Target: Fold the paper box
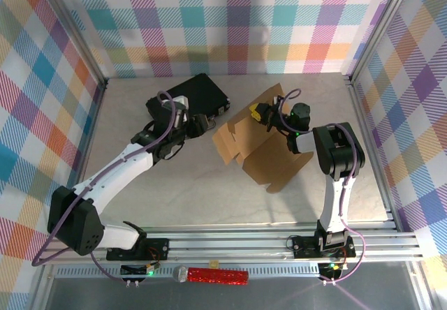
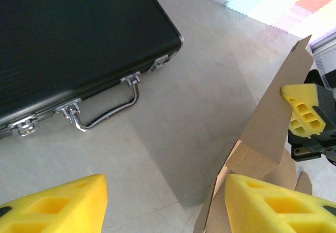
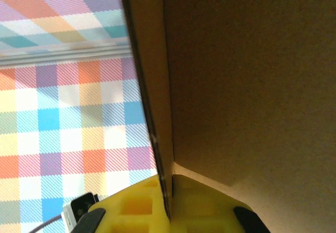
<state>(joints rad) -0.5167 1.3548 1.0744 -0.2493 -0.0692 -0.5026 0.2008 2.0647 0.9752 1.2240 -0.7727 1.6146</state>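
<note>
On the pale bench (image 1: pixel 174 191), the paper box (image 1: pixel 264 149), a plain brown die-cut cardboard piece half raised with loose flaps, lies just to the 3 o'clock side of the middle in the top view. Its open trough faces 11 o'clock, one flap is spread flat toward 9 o'clock, and another stands up at its 12 o'clock edge. The right fingers (image 1: pixel 260 113), yellow-padded, are clenched on that upright flap. In the right wrist view the thin cardboard edge of the paper box (image 3: pixel 247 75) runs straight down into the seam between the two pressed-together yellow pads (image 3: pixel 131 209). The left fingers (image 1: pixel 202 124) sit at the box's 9 o'clock side, near the flat flap. In the left wrist view they stand released and wide apart (image 2: pixel 58 207) with bare bench between them. The one at 5 o'clock in that picture is just beside a folded corner of the brown board (image 2: pixel 273 123); whether it touches cannot be told. A black ribbed hard briefcase (image 1: pixel 199 93) with a bent metal handle (image 2: pixel 107 109) lies closed at 11 o'clock from the box, apart from it. A red glittery cylinder (image 1: pixel 213 276) rests on the front rail at 6 o'clock.
</note>
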